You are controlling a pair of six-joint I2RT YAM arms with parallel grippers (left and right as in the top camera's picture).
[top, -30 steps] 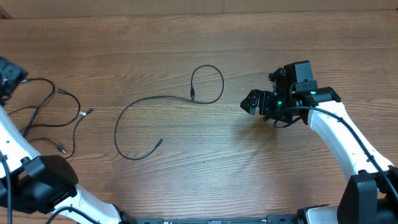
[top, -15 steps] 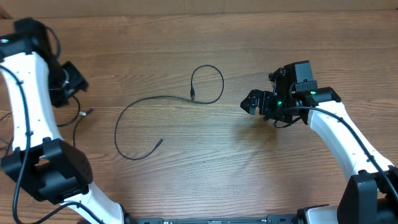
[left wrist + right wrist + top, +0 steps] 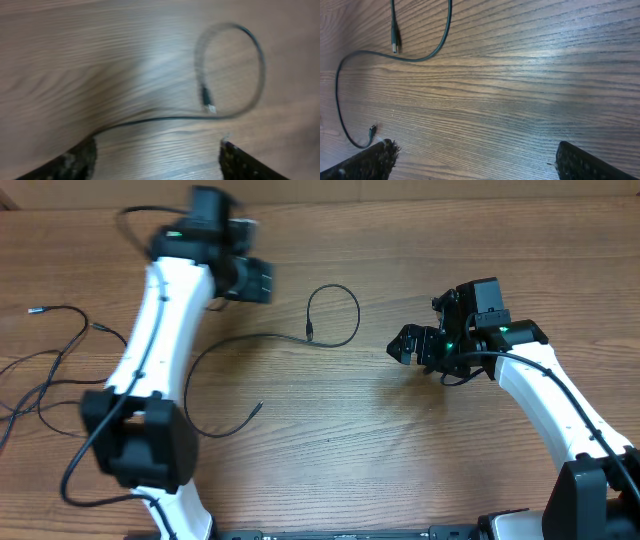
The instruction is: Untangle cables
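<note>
Wood-grain table (image 3: 350, 440) fills the view. Near its far left edge lie the tangled cables (image 3: 55, 307), thin and black. Next the left gripper (image 3: 262, 280) hovers over the upper middle, jaws well apart, gripping nothing. Just right of it a loose cable (image 3: 309, 330) curls into a loop, flat on the wood. Beyond hangs the right gripper (image 3: 403, 345), jaws spread wide, empty

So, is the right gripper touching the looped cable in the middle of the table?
Apart. The overhead view shows a strip of bare table between the open right gripper and the nearest side of the cable loop.
</note>
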